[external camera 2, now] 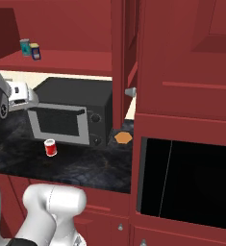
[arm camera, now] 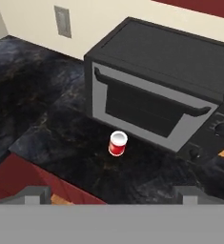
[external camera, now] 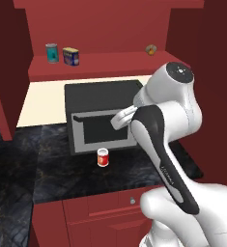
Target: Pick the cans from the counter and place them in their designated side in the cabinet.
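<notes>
Robot arm [external camera: 170, 159] nearest camera, raised above counter [external camera: 62, 169]. Gripper [arm camera: 111, 194]: fingers wide apart, nothing between, well above red can.
Cabinet [external camera: 100, 29]: 1 long shelf; navy-blue can [external camera: 71, 56] upright at left end, yellow top and label, just beside teal can [external camera: 51, 52]. Tan-orange object [external camera: 151, 49] at right end, well apart.
Microwave [external camera: 103, 116] on counter, door shut.
Red can [external camera: 103, 157]: upright, long axis vertical, white label band, pale top; on counter just before microwave door, not touching.
</notes>
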{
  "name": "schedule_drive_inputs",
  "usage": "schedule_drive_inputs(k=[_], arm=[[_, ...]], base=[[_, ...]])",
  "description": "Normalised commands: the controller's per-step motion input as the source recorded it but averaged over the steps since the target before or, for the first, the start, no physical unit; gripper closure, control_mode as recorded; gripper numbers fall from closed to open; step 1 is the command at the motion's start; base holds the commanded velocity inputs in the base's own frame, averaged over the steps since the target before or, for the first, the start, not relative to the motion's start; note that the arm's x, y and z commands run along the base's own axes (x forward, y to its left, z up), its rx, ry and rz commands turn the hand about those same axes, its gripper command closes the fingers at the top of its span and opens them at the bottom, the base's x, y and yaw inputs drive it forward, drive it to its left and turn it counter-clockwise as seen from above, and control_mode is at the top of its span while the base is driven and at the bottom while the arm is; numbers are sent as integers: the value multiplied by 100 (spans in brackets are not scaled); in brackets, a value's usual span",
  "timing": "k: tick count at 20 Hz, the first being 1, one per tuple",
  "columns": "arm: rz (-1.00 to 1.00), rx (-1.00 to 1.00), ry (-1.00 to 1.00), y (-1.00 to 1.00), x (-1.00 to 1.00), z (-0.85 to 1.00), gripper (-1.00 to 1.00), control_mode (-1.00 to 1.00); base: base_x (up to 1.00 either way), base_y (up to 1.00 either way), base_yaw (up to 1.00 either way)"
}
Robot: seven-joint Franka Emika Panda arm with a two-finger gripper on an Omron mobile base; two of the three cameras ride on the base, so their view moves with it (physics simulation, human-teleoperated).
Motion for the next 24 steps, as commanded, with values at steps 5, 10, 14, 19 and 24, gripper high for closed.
schedule_drive_inputs(k=[5,10,14,19,24], arm=[[-12,7,3,-13,-13,-23,-100,-100],[-13,12,6,-6,-6,-21,-100,-100],[-6,8,4,0,0,-16,-100,-100],[-7,7,3,-1,0,-20,-100,-100],[-6,4,7,-1,0,-21,-100,-100]], base=[[0,0,0],[0,0,0],[0,0,0],[0,0,0],[0,0,0]])
